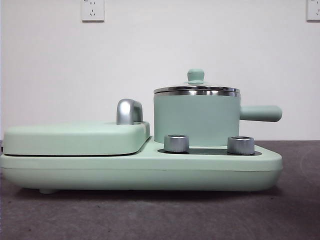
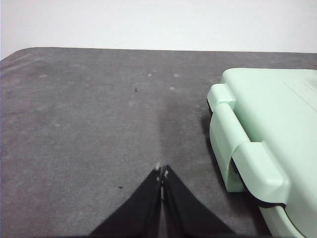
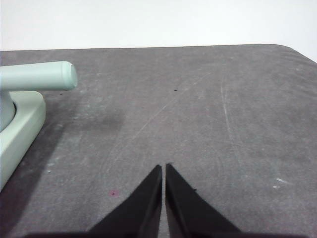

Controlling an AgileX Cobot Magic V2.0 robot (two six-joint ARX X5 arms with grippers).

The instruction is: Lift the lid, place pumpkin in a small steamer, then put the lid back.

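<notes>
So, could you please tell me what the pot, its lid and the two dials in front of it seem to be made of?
The pot looks like matte mint-green painted metal or plastic; its even, dull surface leaves that open. The lid has a mirror-bright rim, probably polished steel or chrome, with a mint knob. The dials show a brushed silvery sheen, likely metal or metallised plastic.

A wide mint-green appliance base (image 1: 140,172) is seen on the dark grey table (image 1: 150,215). A flat mint-green cover (image 1: 75,137) is set on its 9 o'clock half, with a chrome handle (image 1: 129,111) raised at the cover's 3 o'clock end. Two chrome dials (image 1: 177,143) (image 1: 240,145) are mounted along the base's front. Two wall sockets (image 1: 92,10) (image 1: 313,10) are noted on the white wall behind.
</notes>
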